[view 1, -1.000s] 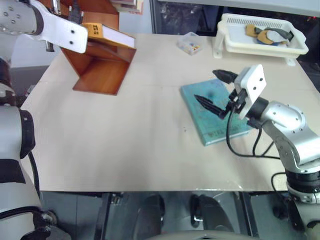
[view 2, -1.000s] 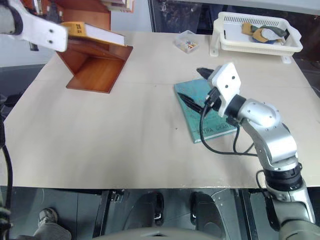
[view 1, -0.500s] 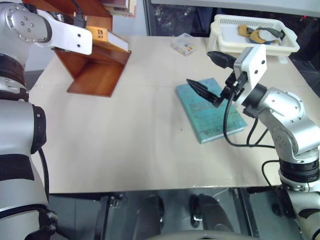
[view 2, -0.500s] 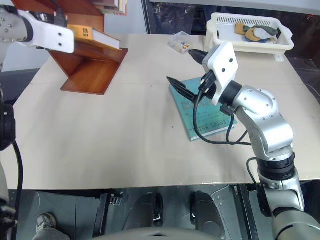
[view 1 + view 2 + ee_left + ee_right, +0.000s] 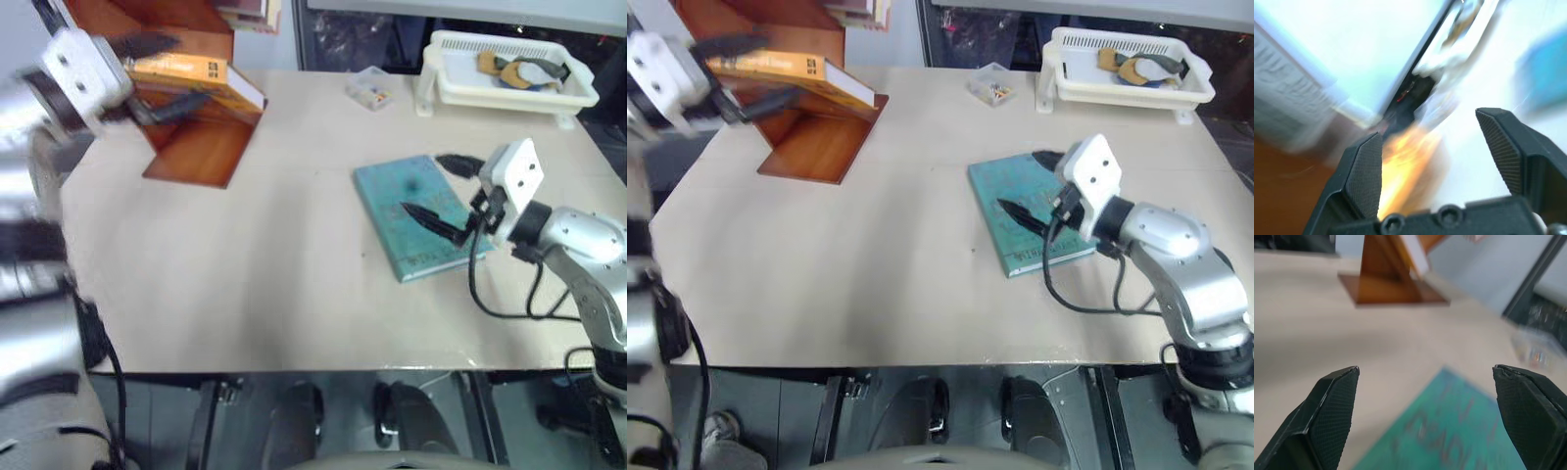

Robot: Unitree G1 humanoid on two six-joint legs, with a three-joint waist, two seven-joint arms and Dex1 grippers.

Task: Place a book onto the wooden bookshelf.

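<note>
The orange-yellow book [image 5: 196, 74] lies slanted on a board of the reddish-brown wooden bookshelf [image 5: 196, 152] at the table's far left corner, with its white page edges facing right. My left gripper [image 5: 189, 70] is open. One finger is above the book's left end and one below it, and blur hides whether they touch it. In the left wrist view the fingers [image 5: 1364, 171] stand apart with an orange smear between them. My right gripper [image 5: 421, 183] is open and hovers over a teal-blue book [image 5: 392, 201] on the right. The right wrist view looks across that teal-blue book [image 5: 1449, 431] to the bookshelf [image 5: 1386, 279].
A white plastic basket [image 5: 509, 96] holding a few items stands at the far right corner. A small clear box [image 5: 370, 86] sits near the back edge. More books [image 5: 250, 12] stand behind the bookshelf. Bare tabletop [image 5: 255, 264] spans the middle and front.
My left gripper has opened off the orange-yellow book and drawn back to the left, leaving the book resting on the bookshelf. My right gripper has sunk and moved right over the teal-blue book.
</note>
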